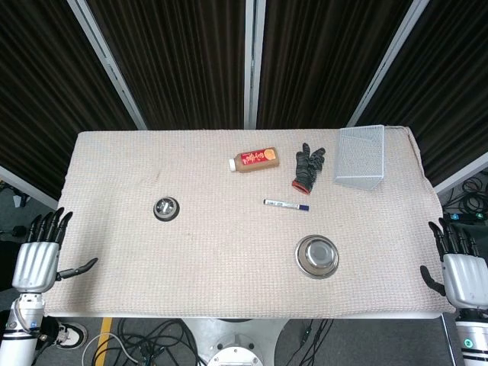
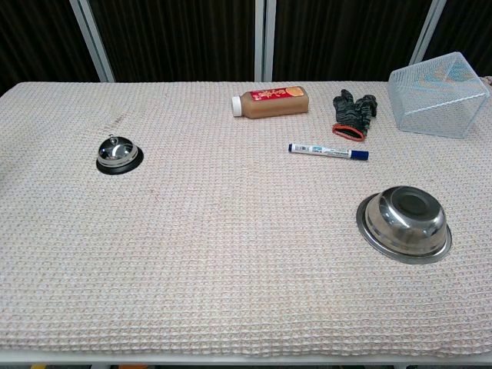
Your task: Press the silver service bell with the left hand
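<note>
The silver service bell (image 1: 166, 208) on its black base stands on the left part of the table; the chest view shows the bell (image 2: 118, 154) at mid-left. My left hand (image 1: 40, 255) hovers off the table's left edge, near the front corner, fingers spread and holding nothing, well to the left of the bell. Beyond the table's right front edge is my right hand (image 1: 460, 265), also spread and empty. Neither hand shows in the chest view.
A steel bowl (image 1: 317, 256) sits front right. A blue-capped marker (image 1: 286, 204) lies mid-table. Behind it are a brown bottle (image 1: 254, 160) lying on its side, a dark glove (image 1: 308, 167), and a tipped wire mesh basket (image 1: 361, 158). The beige woven cloth (image 1: 229, 252) covers the table.
</note>
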`<action>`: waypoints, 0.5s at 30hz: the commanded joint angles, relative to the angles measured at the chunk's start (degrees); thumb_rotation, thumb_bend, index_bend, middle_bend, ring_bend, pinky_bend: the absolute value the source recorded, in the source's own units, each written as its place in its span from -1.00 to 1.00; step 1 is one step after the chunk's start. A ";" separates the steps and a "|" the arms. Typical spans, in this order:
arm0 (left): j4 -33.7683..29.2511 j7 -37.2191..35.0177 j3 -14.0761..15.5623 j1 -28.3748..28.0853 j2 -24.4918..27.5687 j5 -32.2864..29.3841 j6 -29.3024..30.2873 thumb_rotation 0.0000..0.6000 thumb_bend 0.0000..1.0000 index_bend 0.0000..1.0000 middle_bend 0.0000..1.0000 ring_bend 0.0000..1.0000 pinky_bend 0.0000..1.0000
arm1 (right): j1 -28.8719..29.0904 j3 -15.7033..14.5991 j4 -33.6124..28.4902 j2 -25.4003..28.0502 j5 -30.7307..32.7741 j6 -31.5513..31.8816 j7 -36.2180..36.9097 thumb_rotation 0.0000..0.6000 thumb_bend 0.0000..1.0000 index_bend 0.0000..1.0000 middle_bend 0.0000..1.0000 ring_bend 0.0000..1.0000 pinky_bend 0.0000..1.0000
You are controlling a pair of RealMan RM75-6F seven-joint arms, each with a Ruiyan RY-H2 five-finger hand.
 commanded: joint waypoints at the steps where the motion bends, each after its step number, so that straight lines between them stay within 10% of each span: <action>1: -0.05 0.01 -0.02 -0.01 0.01 -0.02 0.00 -0.55 -1.00 -1.00 -1.00 -1.00 -1.00 | 0.00 -0.01 0.01 0.00 0.01 0.00 0.01 1.00 -0.54 -1.00 -1.00 -1.00 -1.00; 15: -1.00 0.55 -0.52 -1.70 0.35 0.16 -1.98 -0.55 -1.00 -1.00 -1.00 -1.00 -1.00 | 0.02 0.27 -0.24 0.00 0.43 0.03 0.21 1.00 -0.54 -1.00 -1.00 -1.00 -1.00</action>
